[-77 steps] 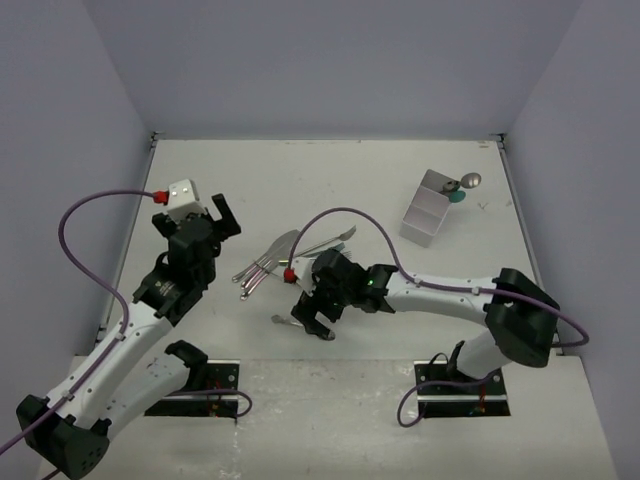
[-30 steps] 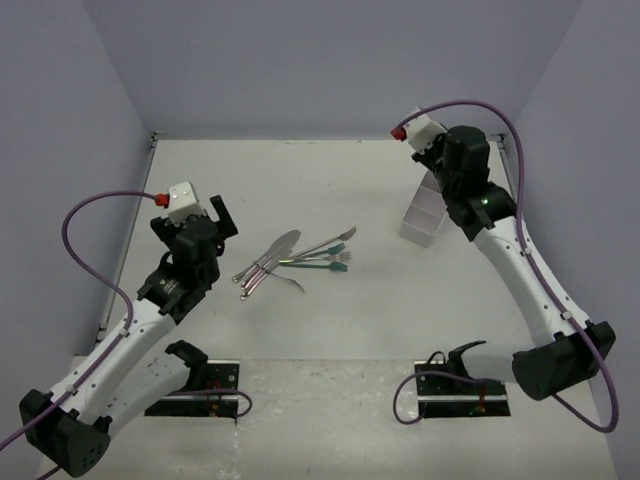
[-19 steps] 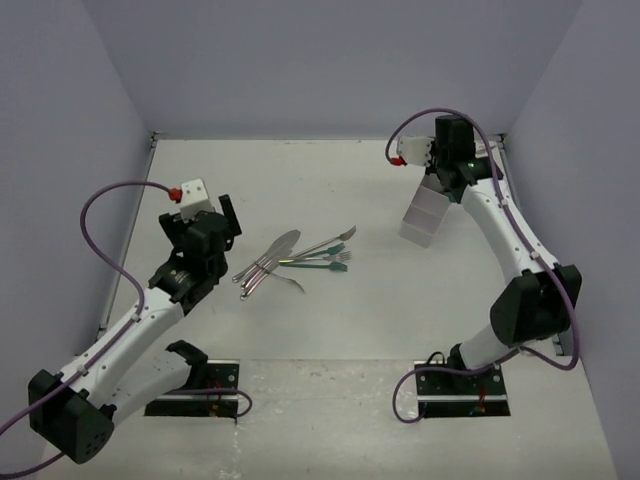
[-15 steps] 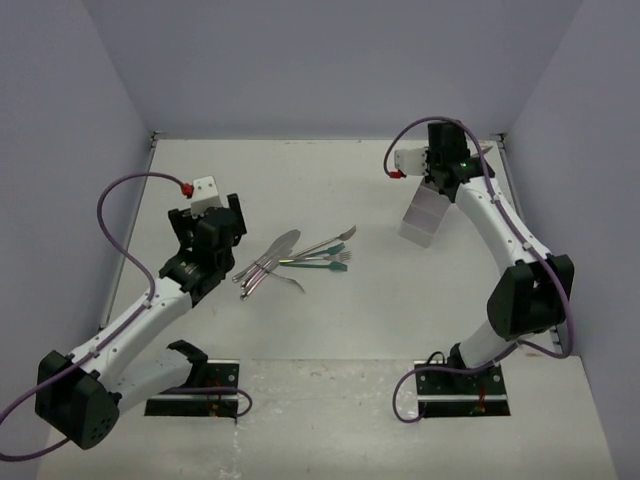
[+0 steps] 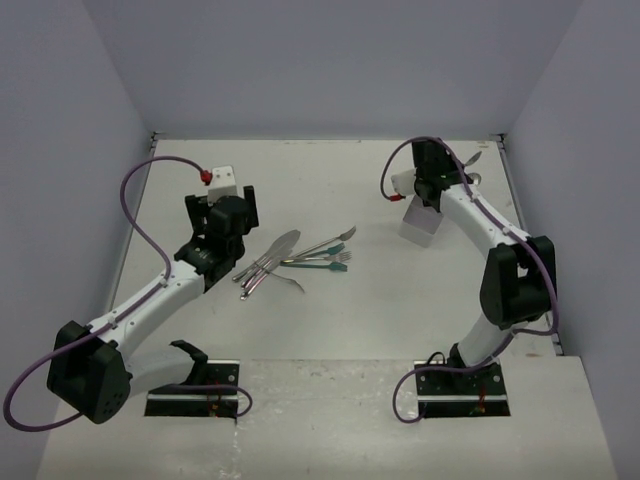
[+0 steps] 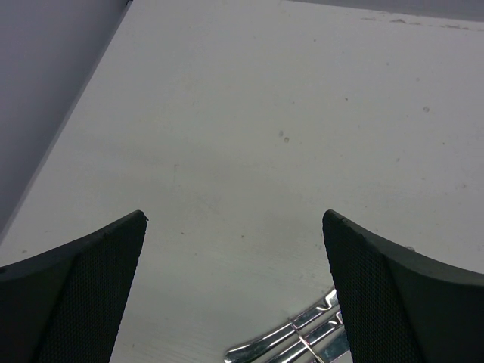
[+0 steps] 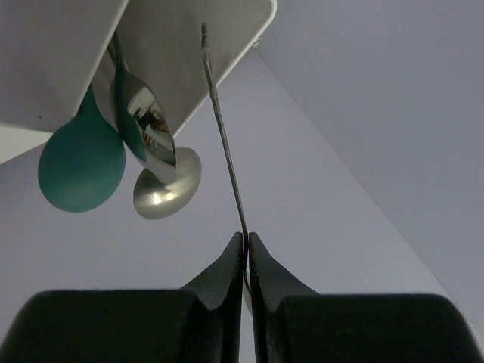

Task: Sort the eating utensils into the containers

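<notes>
The eating utensils [image 5: 295,258], silver with a few teal ones, lie in a loose pile mid-table. Just left of the pile, my left gripper [image 5: 246,208] hangs open; the left wrist view shows its fingers [image 6: 98,265] wide apart above silver handles [image 6: 302,342]. My right gripper [image 7: 246,236] is shut on a thin silver utensil [image 7: 224,144] seen edge-on, whose far end reaches the mouth of the white container [image 7: 227,38]. A teal spoon [image 7: 82,166] and a silver spoon [image 7: 166,189] stick out of the same compartment. From above, the container [image 5: 418,228] sits under the right wrist.
The purple back wall and side walls enclose the table; the container stands near the right wall [image 5: 560,150]. Both arms' cables loop above the table. The arm bases [image 5: 200,390] sit at the near edge.
The right wrist has turned and moved over the container with the utensil in its jaws. The left arm has reached forward and right, closer to the pile, still open.
</notes>
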Tool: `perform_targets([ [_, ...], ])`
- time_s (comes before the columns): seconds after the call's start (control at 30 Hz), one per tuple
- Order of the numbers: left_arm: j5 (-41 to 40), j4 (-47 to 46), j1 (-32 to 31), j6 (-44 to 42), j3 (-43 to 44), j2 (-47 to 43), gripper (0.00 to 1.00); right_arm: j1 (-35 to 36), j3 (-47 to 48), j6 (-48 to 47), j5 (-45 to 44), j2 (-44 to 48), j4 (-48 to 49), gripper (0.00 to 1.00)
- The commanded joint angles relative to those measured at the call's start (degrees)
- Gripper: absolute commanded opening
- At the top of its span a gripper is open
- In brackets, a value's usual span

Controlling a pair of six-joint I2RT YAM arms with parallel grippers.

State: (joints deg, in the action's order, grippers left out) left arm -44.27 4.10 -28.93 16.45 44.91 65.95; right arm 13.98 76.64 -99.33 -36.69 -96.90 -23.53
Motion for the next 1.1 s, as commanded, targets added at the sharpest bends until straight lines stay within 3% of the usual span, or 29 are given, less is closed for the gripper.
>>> perform_targets([
  [0.0, -0.2, -3.04, 0.45, -1.51, 1.77, -0.65, 1.0, 1.84, 0.18, -3.85, -1.72, -1.79, 3.05, 0.07],
  [0.1, -0.11, -3.04, 0.45, -1.68, 1.33, -0.91, 1.0, 2.98, -0.61, -3.85, -1.28, -2.94, 3.49, 0.09],
  [0.17, -0.03, -3.04, 0.45, -1.94, 0.97, -1.18, 1.0, 3.69, -1.32, -3.59, -1.11, -3.29, 3.58, 0.19],
  [0.3, -0.38, -3.04, 0.45, -2.47, 0.36, -2.14, 1.0, 4.22, -1.58, -1.67, -1.89, -3.56, 3.84, 0.3],
  [0.33, -0.2, -3.04, 0.54, -2.65, 0.1, -2.58, 1.0, 4.48, -1.15, -1.31, -3.12, -3.38, 4.28, 0.35],
  [0.37, 0.49, -3.04, 0.45, -2.74, 0.09, -2.76, 1.0, 4.65, -0.71, -1.04, -3.65, -3.03, 4.63, 0.55],
  [0.43, 1.2, -3.04, 0.54, -3.0, -0.08, -3.02, 1.0, 5.27, 1.22, 0.62, -5.05, -1.63, 4.02, 0.66],
  [0.47, 1.47, -3.04, 0.45, -2.91, 0.01, -3.11, 1.0, 5.53, 2.01, 1.32, -5.41, -1.1, 3.15, 0.75],
  [0.5, 2.16, -3.04, 0.54, -2.91, 0.01, -3.46, 1.0, 5.71, 2.72, 2.9, -5.67, -0.49, 2.88, 0.91],
  [0.53, 2.52, -3.04, 0.54, -3.0, 0.09, -3.46, 1.0, 6.15, 4.64, 4.13, -5.76, 0.83, 2.61, 0.99],
  [0.67, 5.76, -2.87, 0.45, -3.0, 0.45, -4.17, 1.0, 7.81, 10.09, 11.33, -4.72, 5.13, -2.38, 0.99],
  [0.8, 10.07, -2.95, 0.45, -3.35, 0.89, -4.43, 1.0, 9.75, 14.15, 25.8, 1.16, 10.41, -0.83, 0.99],
  [0.87, 12.44, -3.04, 0.54, -3.61, 0.97, -4.34, 1.0, 9.75, 12.57, 33.02, 3.98, 14.43, 9.08, 0.99],
  [0.97, 14.81, -2.17, 0.45, -4.31, 2.99, -2.5, 1.0, 9.75, 10.46, 60.05, 5.66, 18.31, 17.2, 0.99],
  [1.0, 15.7, -1.03, 0.45, -5.01, 4.65, -1.02, 1.0, 8.97, 10.11, 77.79, 8.18, 19.29, 16.68, 0.99],
  [1.07, 20.51, -0.58, 0.54, -6.86, 5.89, 0.57, 1.0, 8.0, 7.04, 89.88, 17.64, 21.31, 13.34, 0.99],
])
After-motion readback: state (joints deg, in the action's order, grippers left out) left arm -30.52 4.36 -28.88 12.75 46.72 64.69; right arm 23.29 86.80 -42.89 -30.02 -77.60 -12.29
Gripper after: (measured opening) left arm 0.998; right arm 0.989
